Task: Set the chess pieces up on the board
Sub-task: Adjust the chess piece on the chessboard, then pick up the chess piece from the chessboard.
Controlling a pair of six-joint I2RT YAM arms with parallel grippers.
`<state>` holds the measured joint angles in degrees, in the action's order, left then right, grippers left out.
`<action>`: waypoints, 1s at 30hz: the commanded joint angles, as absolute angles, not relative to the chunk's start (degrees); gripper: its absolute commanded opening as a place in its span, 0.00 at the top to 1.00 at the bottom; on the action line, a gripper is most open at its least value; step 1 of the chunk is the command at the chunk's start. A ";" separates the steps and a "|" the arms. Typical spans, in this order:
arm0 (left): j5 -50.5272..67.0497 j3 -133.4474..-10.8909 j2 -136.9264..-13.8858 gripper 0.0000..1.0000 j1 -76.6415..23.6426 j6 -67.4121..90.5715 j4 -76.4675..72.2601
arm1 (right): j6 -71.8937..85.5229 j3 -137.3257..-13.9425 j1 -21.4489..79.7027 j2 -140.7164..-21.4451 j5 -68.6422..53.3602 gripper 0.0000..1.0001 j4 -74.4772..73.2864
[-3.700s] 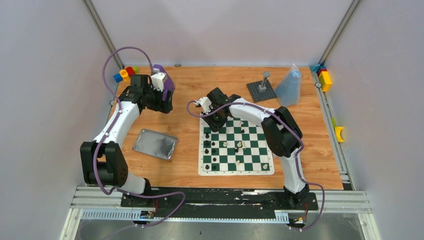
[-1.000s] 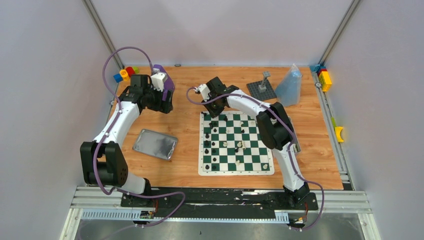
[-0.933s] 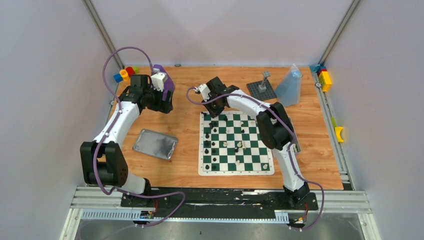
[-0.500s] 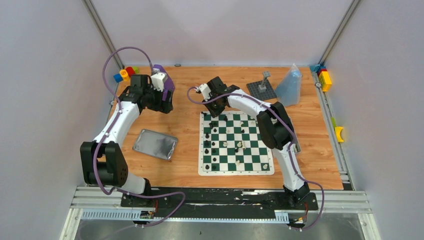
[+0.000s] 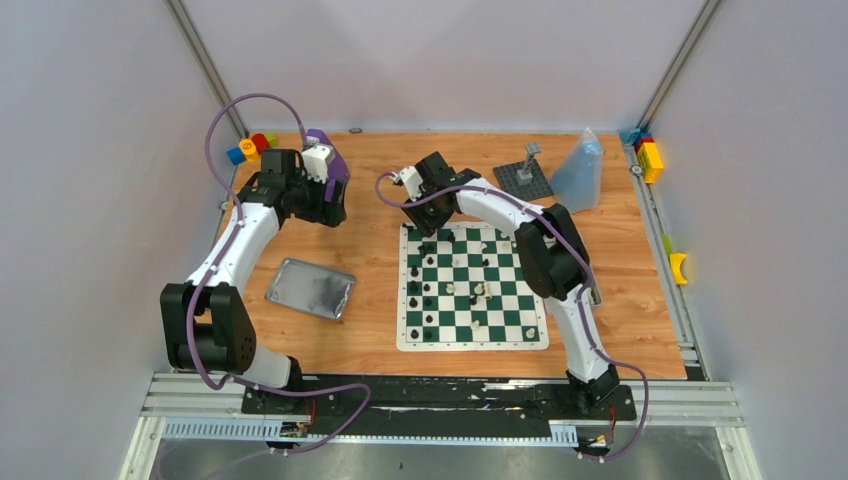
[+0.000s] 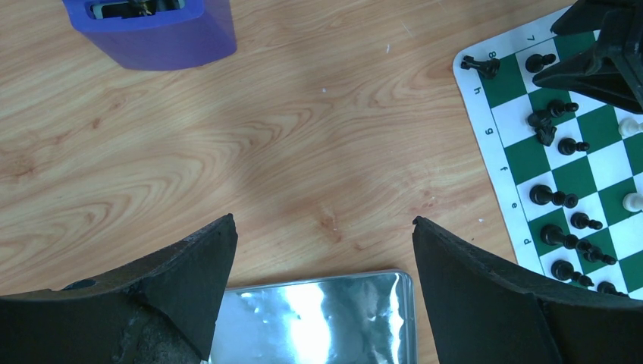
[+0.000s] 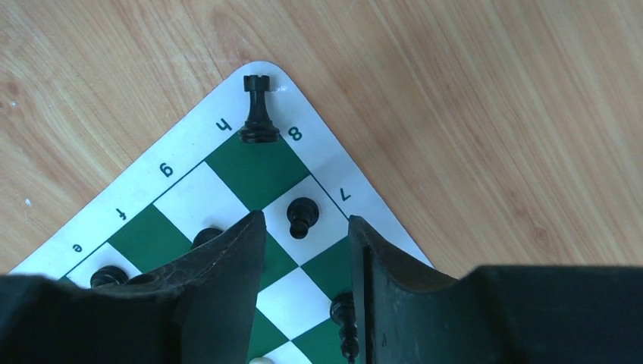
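Note:
The green-and-white board lies in front of the right arm. Black chess pieces crowd its left columns and white ones sit mid-board. My right gripper hovers over the board's far-left corner, open, with nothing between its fingers. A black rook lies on its side on the border by h8, beyond the tips. A black pawn stands just ahead of the gap. My left gripper is wide open and holds nothing, off the board to the left. The rook also shows in the left wrist view.
A silver tin lies left of the board, under my left gripper. A purple holder and toy blocks sit far left. A grey studded plate, a clear bag and more blocks are at the far right.
The right gripper's jaws have parted over the board's far-left corner, and the black rook lies on its side there. The left arm has not moved.

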<state>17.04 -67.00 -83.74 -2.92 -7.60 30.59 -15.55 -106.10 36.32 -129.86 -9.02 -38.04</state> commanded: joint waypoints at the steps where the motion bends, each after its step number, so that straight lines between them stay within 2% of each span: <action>1: 17.93 -66.57 -82.26 0.06 -2.57 -7.78 29.09 | -15.36 -105.98 35.41 -123.55 -8.17 0.54 -37.97; 13: 18.19 -66.72 -82.47 0.06 -2.57 -7.69 29.09 | -15.92 -95.71 31.05 -113.82 -7.75 0.55 -37.97; 30: 18.14 -66.85 -83.09 0.06 -2.56 -7.79 29.11 | -14.33 -93.60 30.40 -117.42 -11.88 0.53 -37.27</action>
